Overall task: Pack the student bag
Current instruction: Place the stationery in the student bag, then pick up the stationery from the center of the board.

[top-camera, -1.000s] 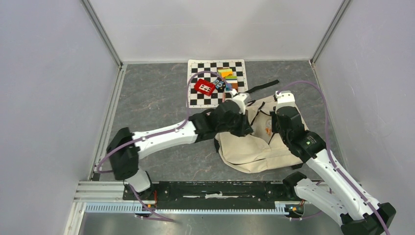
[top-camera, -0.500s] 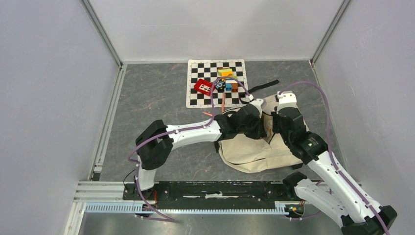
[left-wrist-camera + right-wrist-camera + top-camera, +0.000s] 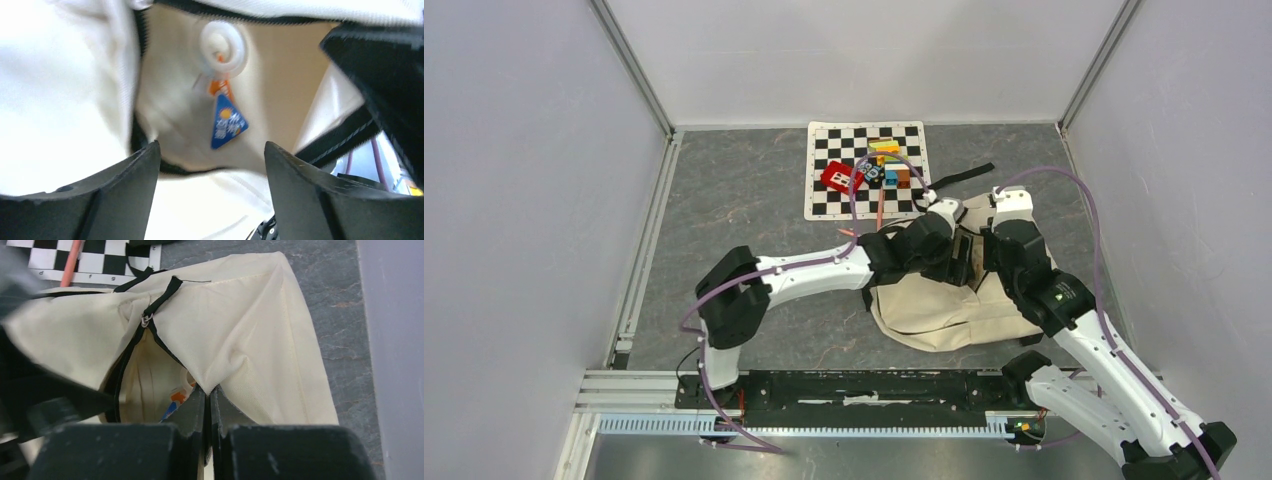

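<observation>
Quickly, left to right: we count two arms, one bag, one mat. On the grey worktop (image 3: pixel 744 200) lies one checkered mat (image 3: pixel 824 200) at the far middle. It carries one red block (image 3: pixel 840 177) and a small cluster of coloured blocks too tight to count. One pink stick (image 3: pixel 881 205) crosses the mat's near edge.

The left arm reaches right into the mouth of the student bag (image 3: pixel 934 300). That one cream backpack lies flat just right of centre, near the mat. The left pincer (image 3: pixel 211 147) is spread wide with nothing between its two fingers (image 3: pixel 115 195). We see it poised over the bag's inside, above one white coil (image 3: pixel 223 42) with one blue triangular tag (image 3: pixel 229 122) hanging from it.

Further right, the right pincer (image 3: pixel 207 392) is clamped tight on a fold of cream fabric at the edge of the bag's opening, holding it up. One metal zipper pull (image 3: pixel 146 319) sits on the black zip.
</observation>
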You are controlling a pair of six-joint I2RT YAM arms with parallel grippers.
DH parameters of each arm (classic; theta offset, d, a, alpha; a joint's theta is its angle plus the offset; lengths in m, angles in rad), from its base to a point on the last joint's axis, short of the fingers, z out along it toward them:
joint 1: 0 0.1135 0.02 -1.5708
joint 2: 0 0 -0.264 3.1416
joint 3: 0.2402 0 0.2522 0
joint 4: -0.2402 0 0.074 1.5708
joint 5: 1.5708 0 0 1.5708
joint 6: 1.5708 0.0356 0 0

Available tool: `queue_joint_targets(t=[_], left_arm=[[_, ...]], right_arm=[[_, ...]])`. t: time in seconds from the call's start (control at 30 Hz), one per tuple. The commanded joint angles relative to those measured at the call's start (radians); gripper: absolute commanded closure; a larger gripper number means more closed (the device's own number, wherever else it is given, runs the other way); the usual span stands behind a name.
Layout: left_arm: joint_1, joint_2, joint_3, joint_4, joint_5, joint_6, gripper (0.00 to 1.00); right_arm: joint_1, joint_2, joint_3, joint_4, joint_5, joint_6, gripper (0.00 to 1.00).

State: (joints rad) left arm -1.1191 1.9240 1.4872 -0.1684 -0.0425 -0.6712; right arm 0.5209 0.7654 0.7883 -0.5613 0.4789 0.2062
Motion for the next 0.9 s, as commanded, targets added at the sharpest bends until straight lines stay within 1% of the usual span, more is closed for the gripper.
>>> queue_joint_targets(t=[0.0,0.1,0.17,0.23,0.3,0.4,0.47,0.57,0.63,0.73,0.87], left_arm=[[-0.003,-0.198,-0.084,-0.025,-0.160,0.067,0.12],[0.004,-0.301,-0.180,-0.033,-0.230,0.068,0.01],[0.026,-0.368,-0.253,-0.038,-0.249,0.063,0.00],[0.061,-0.416,-0.315,-0.060,-0.263,0.048,0.00],[0.114,-0.455,-0.381,-0.057,-0.236,0.044,0.00],[0.232,-0.473,-0.453,-0.032,-0.112,0.105,0.00],[0.307,-0.457,-0.458,-0.043,-0.065,0.183,0.00],[0.371,-0.388,-0.404,-0.077,-0.017,0.378,0.00],[0.386,-0.314,-0.326,-0.132,0.012,0.518,0.00],[0.389,-0.192,-0.207,-0.197,0.015,0.717,0.00],[0.392,-0.068,-0.137,-0.201,0.038,0.924,0.00]], right_arm=[[0.001,-0.007,0.062,0.054,0.191,-0.053,1.00],[-0.001,0.007,0.098,0.039,0.360,-0.123,1.00],[-0.009,0.016,0.119,0.044,0.457,-0.169,1.00],[-0.022,0.022,0.136,0.056,0.507,-0.197,1.00],[-0.043,0.023,0.138,0.081,0.526,-0.233,1.00],[-0.091,0.029,0.137,0.117,0.516,-0.263,1.00],[-0.126,0.038,0.141,0.131,0.484,-0.266,1.00],[-0.168,0.050,0.160,0.139,0.407,-0.255,1.00],[-0.178,0.055,0.165,0.143,0.376,-0.246,1.00],[-0.182,0.058,0.169,0.142,0.325,-0.233,1.00],[-0.184,0.047,0.169,0.130,0.240,-0.208,1.00]])
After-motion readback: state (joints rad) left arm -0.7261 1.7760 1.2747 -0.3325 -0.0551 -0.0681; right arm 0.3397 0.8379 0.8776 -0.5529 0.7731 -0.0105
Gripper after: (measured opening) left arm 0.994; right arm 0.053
